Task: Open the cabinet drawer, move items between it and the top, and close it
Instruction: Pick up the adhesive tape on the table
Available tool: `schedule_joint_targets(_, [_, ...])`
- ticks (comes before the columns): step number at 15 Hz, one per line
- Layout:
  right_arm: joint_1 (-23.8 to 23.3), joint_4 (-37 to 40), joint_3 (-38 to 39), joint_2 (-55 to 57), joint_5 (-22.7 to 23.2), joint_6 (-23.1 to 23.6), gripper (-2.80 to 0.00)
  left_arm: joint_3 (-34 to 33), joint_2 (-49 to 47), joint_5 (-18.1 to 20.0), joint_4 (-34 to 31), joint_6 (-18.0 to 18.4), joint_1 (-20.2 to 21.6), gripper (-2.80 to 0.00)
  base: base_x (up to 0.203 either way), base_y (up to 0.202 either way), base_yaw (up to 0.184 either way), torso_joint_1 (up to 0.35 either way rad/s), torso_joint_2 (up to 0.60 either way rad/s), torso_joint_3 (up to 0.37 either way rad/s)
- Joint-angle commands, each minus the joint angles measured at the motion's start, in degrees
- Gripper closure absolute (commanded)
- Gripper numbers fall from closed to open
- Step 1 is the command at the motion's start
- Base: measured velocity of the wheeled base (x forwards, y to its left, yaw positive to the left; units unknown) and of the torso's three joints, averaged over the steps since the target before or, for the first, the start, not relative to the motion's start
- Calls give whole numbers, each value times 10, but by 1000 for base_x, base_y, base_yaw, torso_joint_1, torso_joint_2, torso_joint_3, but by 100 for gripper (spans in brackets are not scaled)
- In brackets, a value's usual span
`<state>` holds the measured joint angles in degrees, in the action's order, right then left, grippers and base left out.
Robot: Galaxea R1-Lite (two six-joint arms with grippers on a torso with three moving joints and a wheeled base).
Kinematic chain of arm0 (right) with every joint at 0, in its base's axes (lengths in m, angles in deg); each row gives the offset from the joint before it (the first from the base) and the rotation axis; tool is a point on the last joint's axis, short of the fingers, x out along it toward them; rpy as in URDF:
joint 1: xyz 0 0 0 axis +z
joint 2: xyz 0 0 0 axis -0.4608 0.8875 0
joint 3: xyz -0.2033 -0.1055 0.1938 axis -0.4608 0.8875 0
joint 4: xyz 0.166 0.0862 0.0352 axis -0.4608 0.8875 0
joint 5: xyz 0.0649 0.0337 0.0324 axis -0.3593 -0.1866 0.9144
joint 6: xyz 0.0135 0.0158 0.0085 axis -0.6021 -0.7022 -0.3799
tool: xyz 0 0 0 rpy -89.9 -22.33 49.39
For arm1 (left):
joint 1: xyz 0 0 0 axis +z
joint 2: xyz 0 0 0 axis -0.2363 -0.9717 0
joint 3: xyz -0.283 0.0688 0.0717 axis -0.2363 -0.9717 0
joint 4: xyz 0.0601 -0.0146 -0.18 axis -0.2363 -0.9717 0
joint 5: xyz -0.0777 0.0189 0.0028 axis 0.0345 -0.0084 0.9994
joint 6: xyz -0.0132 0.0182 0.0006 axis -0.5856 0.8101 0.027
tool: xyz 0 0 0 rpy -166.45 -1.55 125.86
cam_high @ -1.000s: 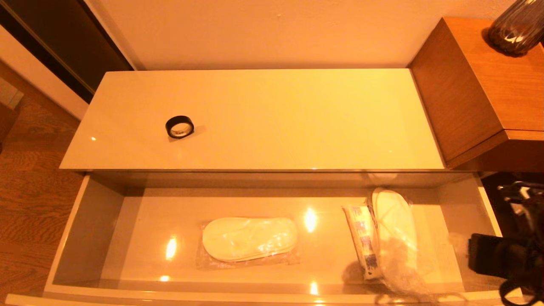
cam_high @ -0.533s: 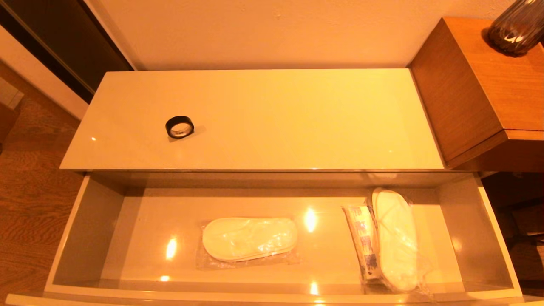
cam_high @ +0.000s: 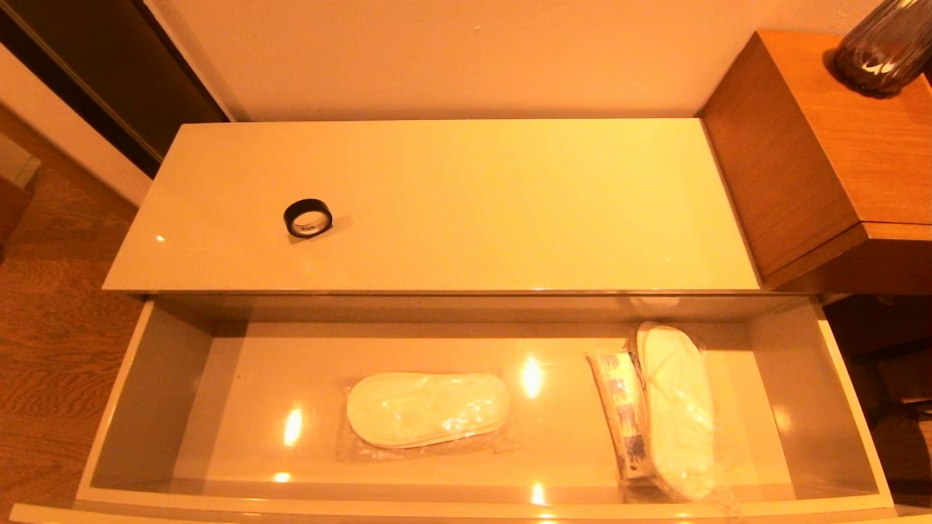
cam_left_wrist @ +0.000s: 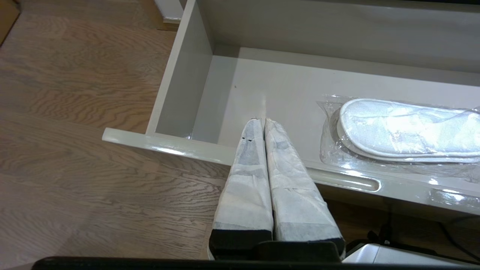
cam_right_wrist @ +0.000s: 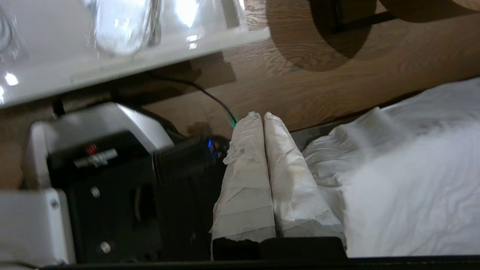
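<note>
Cabinet drawer (cam_high: pixel 145 407): one, pulled fully out below the top, interior exposed.

Top (cam_high: pixel 473 189): one long glossy cream surface of the low cabinet. It carries one item only.

Tape ring (cam_high: pixel 307 217): one, black, lying flat on the top toward the robot's left, well apart from the drawer contents.

Bagged slippers: two packs, both on the drawer floor. One pack (cam_high: pixel 427 409) lies lengthwise near the drawer's middle. The second pack (cam_high: pixel 677 407) lies crosswise toward the right end, reaching to the drawer's front wall.

White packet (cam_high: pixel 620 415): one, oblong with blue print, lying crosswise in the drawer, touching the left edge of the second slipper pack.

Left gripper (cam_left_wrist: pixel 261 120): one, out of the head view. Its two wrapped fingers are pressed together, empty, hanging above the drawer's front rim with the tips over the drawer floor near its left end, beside the middle slipper pack (cam_left_wrist: pixel 405 129).

Right gripper (cam_right_wrist: pixel 260 113): one, also out of the head view. Fingers clenched together with nothing between them, held low outside the drawer, over the robot's base (cam_right_wrist: pixel 112 176) and next to white bedding (cam_right_wrist: pixel 412 176).

Brown wooden cabinet (cam_high: pixel 823 145): one, taller, to the right of the top, bearing one dark vase (cam_high: pixel 885 47).
</note>
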<state>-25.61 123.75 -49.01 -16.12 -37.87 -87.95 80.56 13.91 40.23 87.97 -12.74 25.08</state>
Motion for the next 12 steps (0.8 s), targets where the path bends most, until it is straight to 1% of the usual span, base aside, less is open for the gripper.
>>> schedule_joint_targets(1, [-21,5,24,-54,25,25,0,-1,22,0,0,0,0,0,0,0,0,0,0,0])
schedule_joint_targets(3, [-14,-13,68,-89,30,45,0,-1,22,0,0,0,0,0,0,0,0,0,0,0])
schedule_joint_targets(4, [-12,-58,105,-107,29,56,0,-1,22,0,0,0,0,0,0,0,0,0,0,0])
schedule_joint_targets(6, [-15,-215,201,-173,34,71,0,-1,22,0,0,-1,0,0,0,0,0,0,0,0])
schedule_joint_targets(7, [-16,-308,269,-200,42,75,0,-1,22,0,0,0,0,0,0,0,0,0,0,0])
schedule_joint_targets(8, [-17,-437,330,-214,50,78,0,0,22,0,0,0,0,0,0,0,0,0,0,0])
schedule_joint_targets(9, [-17,-536,395,-222,57,80,0,-1,22,0,0,0,0,0,0,0,0,0,0,0])
schedule_joint_targets(12, [-18,-753,576,-235,67,84,0,-1,22,0,0,0,0,0,0,0,0,0,0,0])
